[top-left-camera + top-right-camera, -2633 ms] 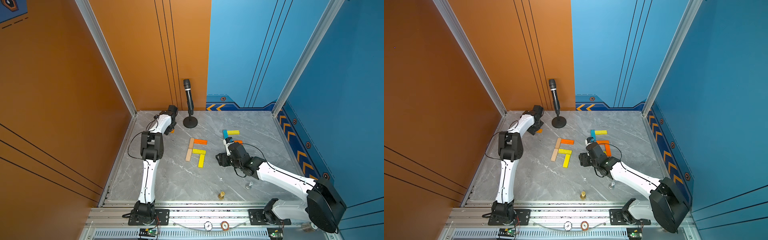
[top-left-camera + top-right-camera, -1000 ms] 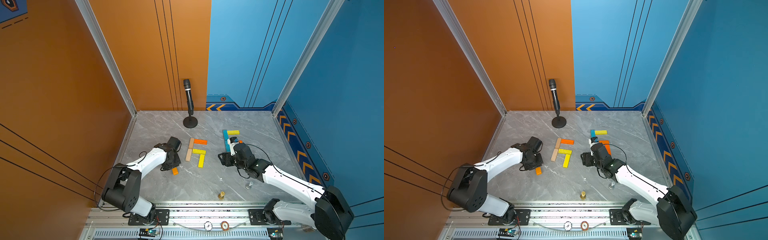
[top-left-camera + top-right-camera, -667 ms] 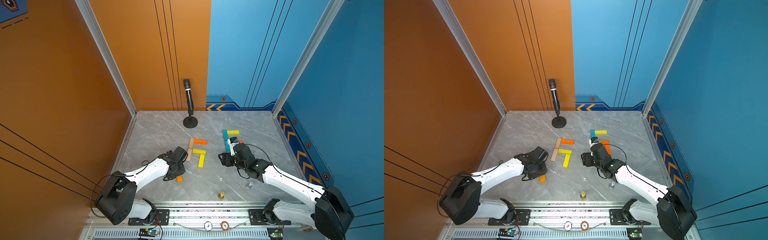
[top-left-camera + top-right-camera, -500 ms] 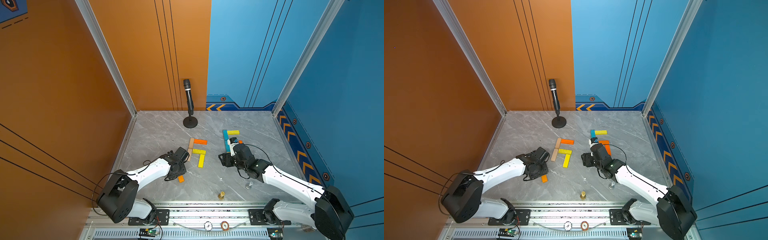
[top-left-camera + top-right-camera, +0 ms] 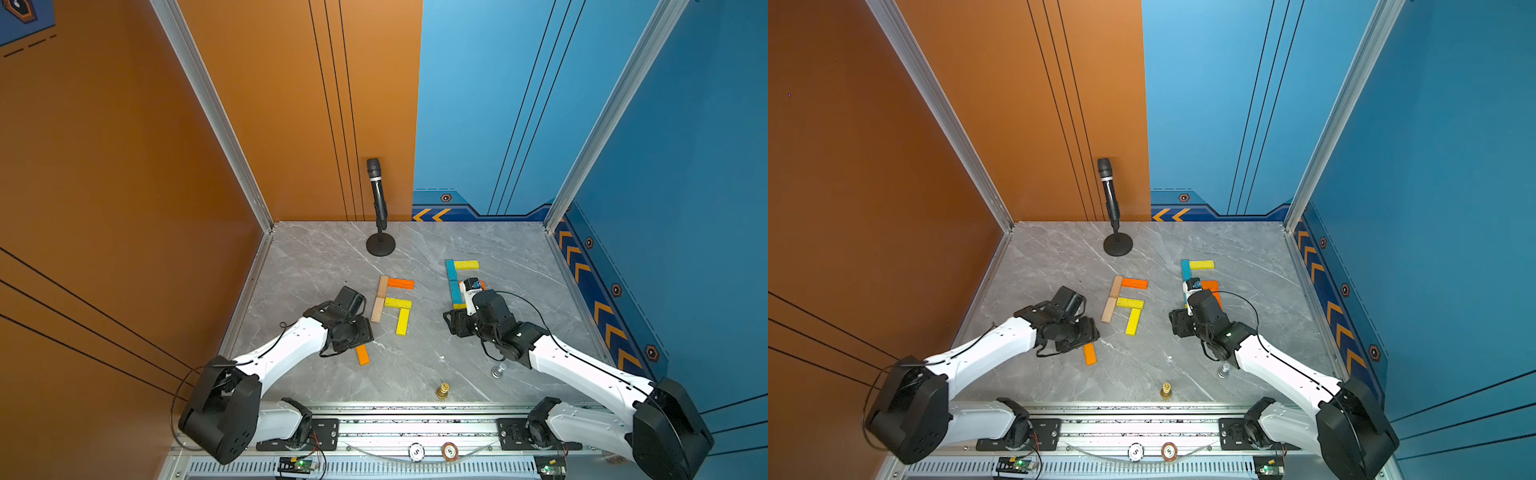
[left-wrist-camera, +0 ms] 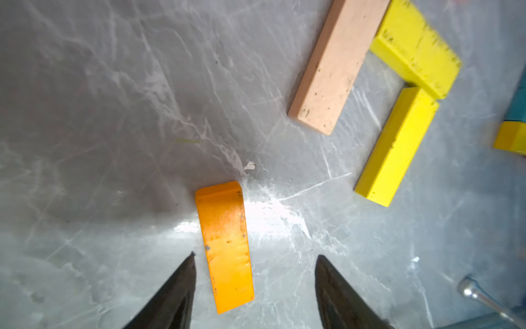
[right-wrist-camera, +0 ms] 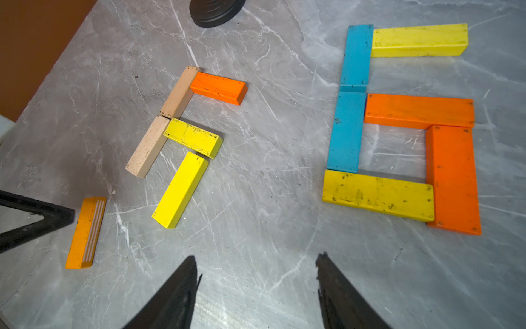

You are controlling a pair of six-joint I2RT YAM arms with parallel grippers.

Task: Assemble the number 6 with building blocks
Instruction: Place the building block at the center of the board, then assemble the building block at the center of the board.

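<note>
Grey marble-look tabletop [image 5: 316, 257], orange wall on the left, blue wall on the right. The loose orange wooden bar [image 5: 362, 354] lies flat on the table, near-left of the unfinished six [image 5: 397, 303]. It touches no other block.

The left gripper [image 6: 256, 256] sits over the bar with its jaws apart. The bar lies between the fingertips, close by one of them and well clear of the other, so it is not clamped. The jaws span its short width, and its long axis runs out ahead of the fingers.

Key relation: in both top views the bar's long axis runs near-to-far, slightly tilted. The gap it should fill runs left-to-right, from the near end of the lower tan wooden bar [image 5: 377, 309] to the near end of the near yellow wooden bar [image 5: 402, 322]. My read is that the bar needs about a quarter turn, then a short shift far and right.

The right gripper [image 7: 256, 262] is spread wide and empty over bare table. It sits between the unfinished six and the finished six of blue, yellow and orange bars [image 7: 345, 131], well apart from the loose bar. The left arm is clearly nearer, so this looks like the left arm's job.
</note>
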